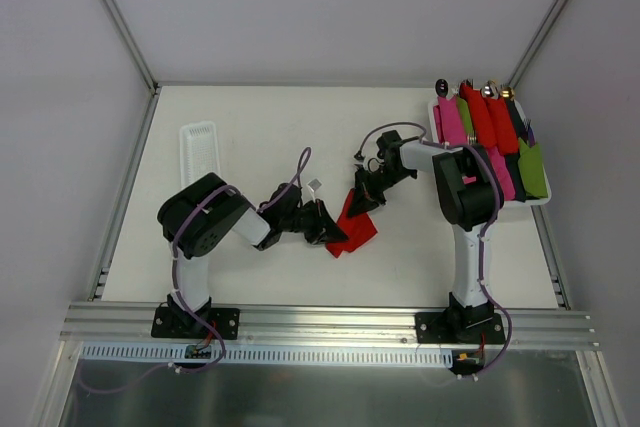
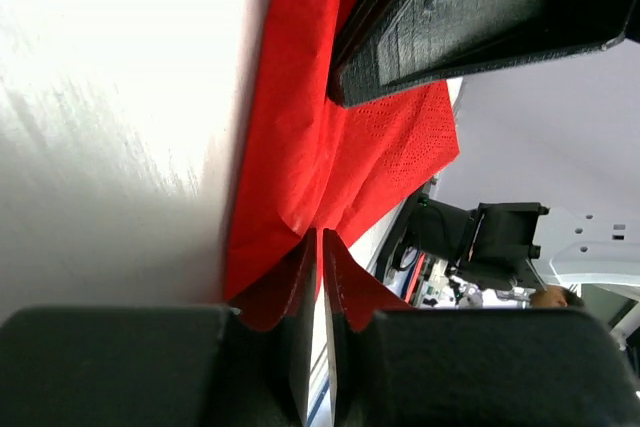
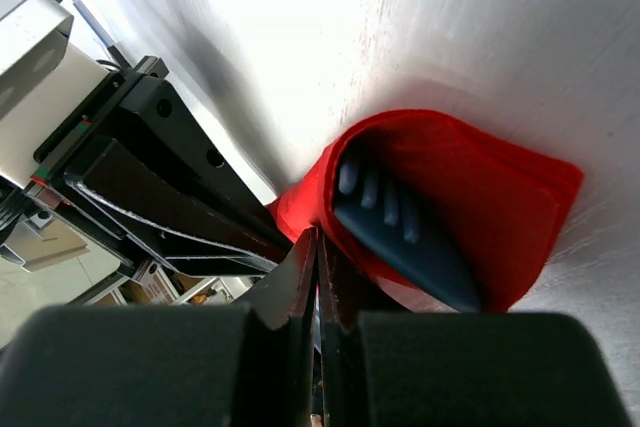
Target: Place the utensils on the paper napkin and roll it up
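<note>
Paper napkin (image 1: 352, 230), red, middle of tabletop (image 1: 260, 127), wrapping dark fork (image 3: 405, 237); left fingers (image 2: 300, 282) and right fingers (image 3: 296, 277) both clenched on its edges.

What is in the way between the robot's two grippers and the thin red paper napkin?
Nothing visible is. The left gripper and the right gripper each pinch an edge of the thin red paper napkin. A dark grey fork lies inside its fold, not between jaws and paper.

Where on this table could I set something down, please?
Bare table lies at the back, between the white ribbed tray and the tray of rolled bundles; also between the red paper napkin and the near edge. Crowded: the centre, where left gripper and right gripper meet.
</note>
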You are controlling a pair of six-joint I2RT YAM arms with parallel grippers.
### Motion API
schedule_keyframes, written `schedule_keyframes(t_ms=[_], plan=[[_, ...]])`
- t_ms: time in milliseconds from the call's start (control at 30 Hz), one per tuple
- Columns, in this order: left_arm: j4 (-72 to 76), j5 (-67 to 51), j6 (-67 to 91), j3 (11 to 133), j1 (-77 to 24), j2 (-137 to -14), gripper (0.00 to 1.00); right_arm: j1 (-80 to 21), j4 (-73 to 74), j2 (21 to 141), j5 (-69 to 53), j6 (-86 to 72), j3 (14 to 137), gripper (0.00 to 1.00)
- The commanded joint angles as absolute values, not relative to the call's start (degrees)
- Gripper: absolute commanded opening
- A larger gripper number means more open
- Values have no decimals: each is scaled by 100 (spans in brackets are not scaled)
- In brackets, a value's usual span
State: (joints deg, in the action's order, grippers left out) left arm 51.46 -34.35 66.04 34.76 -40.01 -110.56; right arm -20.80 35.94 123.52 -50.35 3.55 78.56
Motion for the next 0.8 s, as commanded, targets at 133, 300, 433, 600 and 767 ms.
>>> schedule_keyframes(t_ms=[133, 300, 433, 600, 767], plan=[[6168, -3349, 6881, 3050, -3937, -11574, 4, -2092, 3744, 12437, -4246, 835, 8068, 4], [6855, -3270, 7259, 2787, -3937, -12049, 0, -1934, 3875, 12015, -3597, 1063, 8717, 6], [6864, -3112, 7260, 2681, -3929, -12050, 0, -1732, 4253, 11953, -3375, 1300, 9237, 7], [6855, -3059, 7286, 2724, -3929, -12067, 0, -1740, 4421, 11804, -4172, 1117, 9062, 7], [6847, -3059, 7313, 2760, -3937, -12076, 0, -1819, 4062, 11786, -4894, 774, 8308, 8]])
